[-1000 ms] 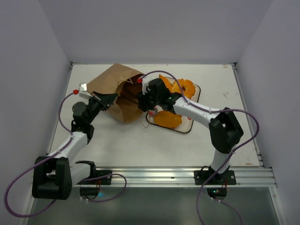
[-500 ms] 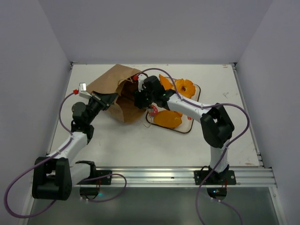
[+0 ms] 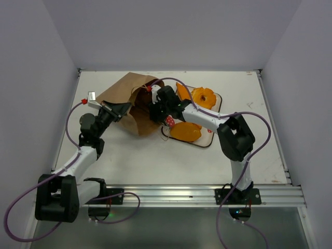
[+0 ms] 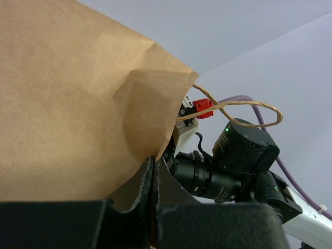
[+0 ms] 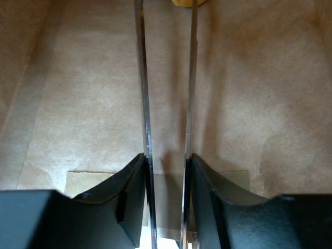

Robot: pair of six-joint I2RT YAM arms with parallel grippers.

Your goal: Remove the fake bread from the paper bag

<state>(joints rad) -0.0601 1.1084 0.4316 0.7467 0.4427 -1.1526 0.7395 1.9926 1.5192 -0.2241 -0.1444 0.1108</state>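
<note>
The brown paper bag (image 3: 122, 91) lies on its side, its mouth facing right. My left gripper (image 3: 120, 110) is shut on the bag's near mouth edge, and the left wrist view (image 4: 154, 161) shows the paper (image 4: 67, 93) pinched between the jaws. My right gripper (image 3: 152, 108) reaches into the bag's mouth. In the right wrist view the thin metal tongs it holds stand slightly apart over the bag's inner paper (image 5: 78, 93), with nothing between them. A sliver of orange bread (image 5: 184, 2) shows at the top edge. A ring piece (image 3: 204, 97), a baguette (image 3: 182, 90) and an oval loaf (image 3: 185, 132) lie outside the bag.
The three bread pieces rest on a tray (image 3: 210, 139) just right of the bag. The bag's string handle (image 4: 244, 106) loops out toward the right arm (image 4: 244, 150). White walls close the table in at the back and sides.
My right gripper has moved a little lower in the bag's mouth. The left gripper and the bag have stayed in place.
</note>
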